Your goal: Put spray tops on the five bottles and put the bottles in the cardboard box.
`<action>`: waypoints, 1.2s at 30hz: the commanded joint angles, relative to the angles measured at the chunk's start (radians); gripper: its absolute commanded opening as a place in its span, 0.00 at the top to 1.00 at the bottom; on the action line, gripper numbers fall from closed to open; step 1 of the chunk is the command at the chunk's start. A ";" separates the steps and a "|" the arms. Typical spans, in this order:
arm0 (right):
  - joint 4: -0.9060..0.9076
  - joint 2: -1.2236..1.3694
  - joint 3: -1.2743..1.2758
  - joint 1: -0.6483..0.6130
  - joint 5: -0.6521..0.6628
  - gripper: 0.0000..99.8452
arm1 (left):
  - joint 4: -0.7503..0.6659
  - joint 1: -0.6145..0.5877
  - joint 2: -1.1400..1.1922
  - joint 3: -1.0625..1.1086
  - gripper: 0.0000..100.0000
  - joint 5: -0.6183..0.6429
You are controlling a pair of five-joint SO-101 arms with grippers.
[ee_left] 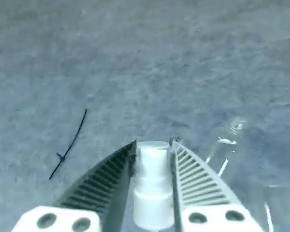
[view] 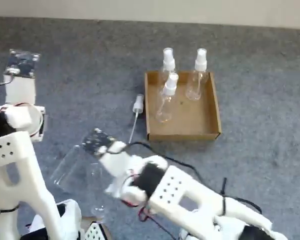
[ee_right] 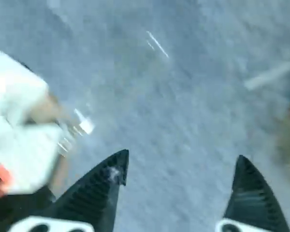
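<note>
My left gripper is shut on a white spray top, held above the grey carpet. An uncapped clear bottle lies close beside it. My right gripper is open with nothing between its fingers, over the carpet near a clear bottle. In the high view the cardboard box holds three upright bottles with spray tops. A loose spray top lies just left of the box. Two clear bottles lie near the front left, by the right arm's wrist.
A thin black cable tie lies on the carpet. The left arm's white body fills the front left of the table. Cables trail over the right arm. The carpet right of and behind the box is bare.
</note>
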 commanded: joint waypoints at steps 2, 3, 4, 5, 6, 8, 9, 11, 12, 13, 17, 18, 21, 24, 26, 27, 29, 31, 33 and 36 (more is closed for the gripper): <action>-0.166 0.054 -0.108 -0.099 -0.109 0.70 | -0.129 -0.093 -0.015 0.074 0.95 -0.021; -0.219 0.067 -0.097 -0.114 -0.132 0.70 | -0.137 -0.096 -0.015 0.087 0.95 -0.035; -0.274 0.081 -0.079 -0.122 -0.152 0.70 | -0.141 -0.097 -0.015 0.094 0.95 -0.043; -0.325 0.099 -0.059 -0.125 -0.167 0.70 | -0.141 -0.099 -0.015 0.099 0.95 -0.044; -0.363 0.117 -0.044 -0.125 -0.181 0.70 | -0.141 -0.101 -0.015 0.102 0.95 -0.048; -0.407 0.162 -0.025 -0.122 -0.203 0.70 | -0.141 -0.119 -0.016 0.105 0.95 -0.048; -0.414 0.185 -0.019 -0.117 -0.213 0.70 | -0.143 -0.127 -0.016 0.101 0.95 -0.048; -0.420 0.229 -0.018 -0.113 -0.245 0.70 | -0.153 -0.131 -0.015 0.105 0.95 -0.048; -0.420 0.252 -0.018 -0.110 -0.262 0.70 | -0.161 -0.131 -0.015 0.108 0.95 -0.048; -0.420 0.272 -0.018 -0.104 -0.275 0.70 | -0.163 -0.131 -0.015 0.110 0.95 -0.048; -0.420 0.335 -0.012 -0.065 -0.292 0.70 | -0.166 -0.131 -0.015 0.110 0.95 -0.048; -0.420 0.344 -0.012 -0.053 -0.292 0.70 | -0.167 -0.131 -0.015 0.110 0.95 -0.048; -0.415 0.371 -0.008 -0.030 -0.292 0.70 | -0.169 -0.127 -0.015 0.110 0.95 -0.048; -0.414 0.403 0.021 -0.025 -0.285 0.74 | -0.169 -0.124 -0.015 0.108 0.95 -0.044; -0.414 0.432 0.038 -0.025 -0.284 0.81 | -0.169 -0.124 -0.015 0.108 0.95 -0.043; -0.414 0.446 0.038 -0.025 -0.284 0.85 | -0.167 -0.125 -0.015 0.108 0.95 -0.043; -0.414 0.463 0.038 -0.024 -0.281 0.91 | -0.164 -0.128 -0.016 0.108 0.95 -0.043; -0.410 0.461 0.045 0.001 -0.226 0.96 | -0.164 -0.130 -0.019 0.108 0.95 -0.043; -0.331 0.440 0.038 0.042 -0.137 0.96 | -0.166 -0.131 -0.019 0.108 0.95 -0.043; -0.073 0.351 -0.004 0.127 0.012 0.96 | -0.169 -0.131 -0.019 0.108 0.95 -0.044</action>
